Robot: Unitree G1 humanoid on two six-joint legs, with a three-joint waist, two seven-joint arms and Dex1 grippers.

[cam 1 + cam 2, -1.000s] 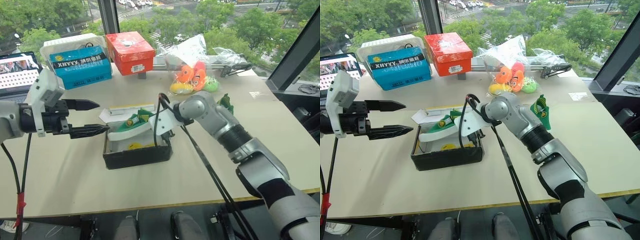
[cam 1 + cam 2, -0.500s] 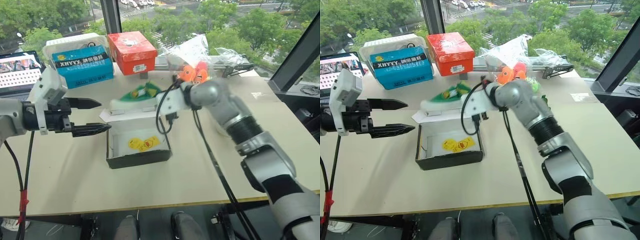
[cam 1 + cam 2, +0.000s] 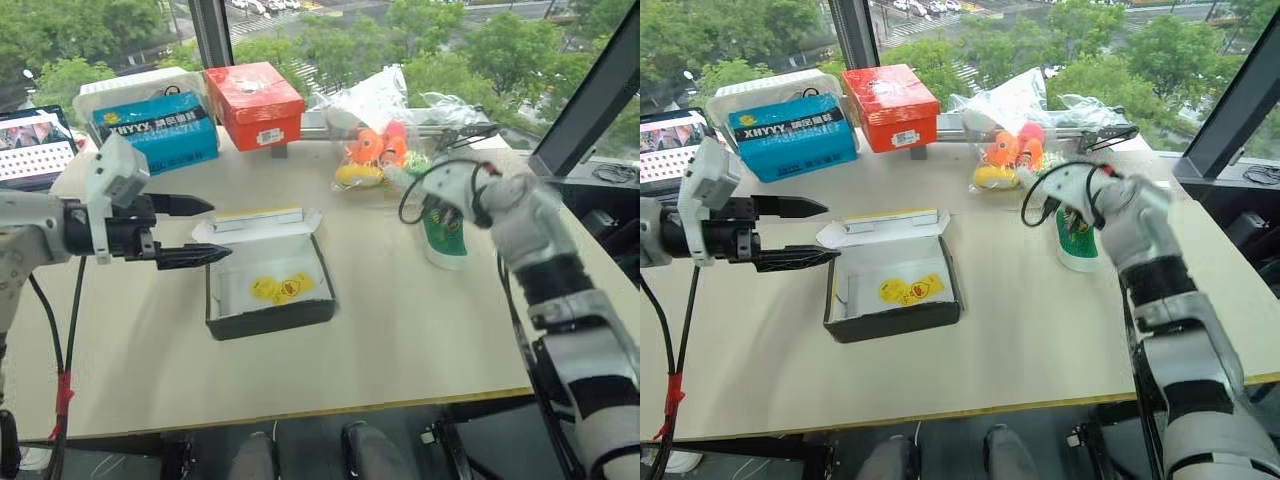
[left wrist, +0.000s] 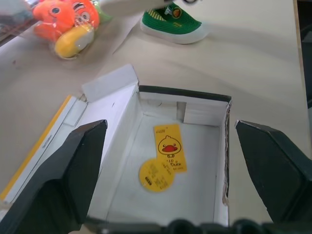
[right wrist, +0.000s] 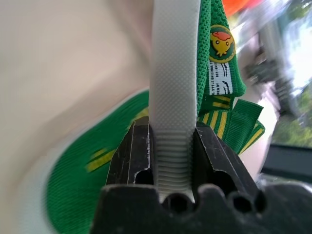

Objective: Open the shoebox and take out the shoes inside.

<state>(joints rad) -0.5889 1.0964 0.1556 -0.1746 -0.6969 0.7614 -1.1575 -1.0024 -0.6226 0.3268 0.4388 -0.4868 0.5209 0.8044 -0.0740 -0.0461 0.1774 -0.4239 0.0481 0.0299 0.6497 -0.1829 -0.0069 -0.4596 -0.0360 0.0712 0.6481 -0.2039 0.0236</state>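
The shoebox (image 3: 270, 316) stands open mid-table, its yellow-edged lid (image 3: 262, 215) folded back. On its white lining lie yellow duck tags (image 3: 282, 288) and nothing else. Right of the box, my right gripper (image 3: 437, 195) is shut on the pale sole (image 5: 173, 87) of one green shoe. That shoe hangs just above a second green shoe (image 5: 83, 170), which rests on the table (image 4: 173, 22) near the bagged toys. My left gripper (image 3: 220, 230) is open at the box's left end, fingers level and pointing over it, holding nothing.
At the back stand a blue box (image 3: 155, 128), a red-orange box (image 3: 258, 100) and a clear bag of orange, yellow and green toys (image 3: 375, 155). A laptop (image 3: 30, 140) sits at the far left. A dark window post (image 3: 590, 90) rises at the right.
My right gripper lifted the shoe out of the box and swung it right, over to the other shoe. The left gripper has stayed put, open.
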